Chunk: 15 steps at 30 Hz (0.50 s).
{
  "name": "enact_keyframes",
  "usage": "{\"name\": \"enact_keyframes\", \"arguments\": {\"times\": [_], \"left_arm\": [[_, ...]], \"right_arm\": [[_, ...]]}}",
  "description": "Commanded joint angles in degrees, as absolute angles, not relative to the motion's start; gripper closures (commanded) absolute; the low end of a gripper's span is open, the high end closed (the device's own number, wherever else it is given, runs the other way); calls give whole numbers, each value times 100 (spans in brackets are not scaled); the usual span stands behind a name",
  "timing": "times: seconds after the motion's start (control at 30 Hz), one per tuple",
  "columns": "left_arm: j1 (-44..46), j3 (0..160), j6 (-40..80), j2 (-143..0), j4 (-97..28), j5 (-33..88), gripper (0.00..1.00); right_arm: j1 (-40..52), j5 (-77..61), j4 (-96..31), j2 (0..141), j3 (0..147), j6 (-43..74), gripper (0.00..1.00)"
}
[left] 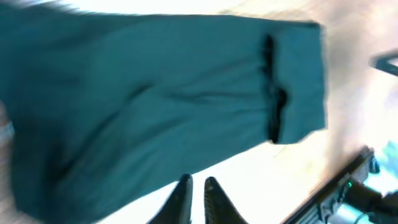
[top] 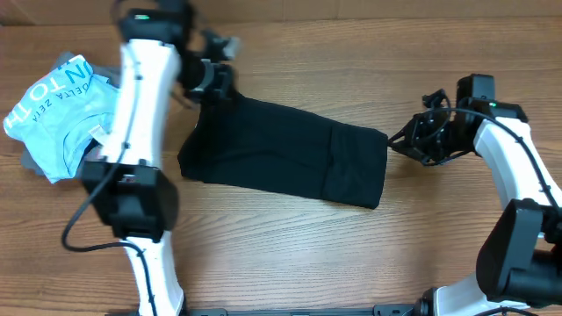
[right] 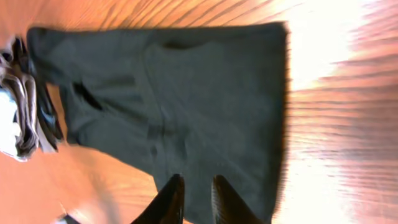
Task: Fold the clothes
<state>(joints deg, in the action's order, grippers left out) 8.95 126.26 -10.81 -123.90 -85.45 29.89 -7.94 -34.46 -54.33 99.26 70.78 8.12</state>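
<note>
Left arm: nearest the overhead camera. White links stand over the left side of the table and hide part of the pile there.
Left gripper: above the upper-left corner of the black T-shirt. It doesn't touch the fabric.
Left fingers: pressed nearly together, only a sliver of bright table between them. The tips are well above the shirt's near edge. No cloth is caught.
Right gripper: at the shirt's right end, either touching or just beside it. Overhead can't settle which.
Right fingers: close together with a narrow gap, and dark fabric shows through the gap. The tips are over the shirt's near edge. Can't tell whether they pinch it or stand clear.
Black T-shirt position: middle of the table, lying flat as a long band from upper left down to lower right.
Black T-shirt detail: the right end is squared off, with a seam line across it a little way in. The left end is wider and bunched near the left gripper.
Light blue shirt: crumpled at the table's left edge, white lettering facing up. The left arm is between it and the black shirt.
Grey garments: poking out around and under the blue shirt.
Wrist views: both soft and blurred, so fine contact at the right gripper isn't readable.
</note>
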Motion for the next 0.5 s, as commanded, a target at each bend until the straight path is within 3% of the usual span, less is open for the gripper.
{"name": "enact_keyframes", "arguments": {"times": [0.0, 0.2, 0.47], "left_arm": [[1693, 12558, -1286, -12440, -8350, 3312, 95], [2668, 11959, -755, -12453, -7476, 3308, 92], [3420, 10416, 250, -12453, -5572, 3310, 94]], "right_arm": [[-587, -3472, -5022, 10073, 6781, 1002, 83], [-530, -3376, -4071, 10641, 6228, 1678, 86], [-530, -3374, -3959, 11161, 6198, 1682, 87]]}}
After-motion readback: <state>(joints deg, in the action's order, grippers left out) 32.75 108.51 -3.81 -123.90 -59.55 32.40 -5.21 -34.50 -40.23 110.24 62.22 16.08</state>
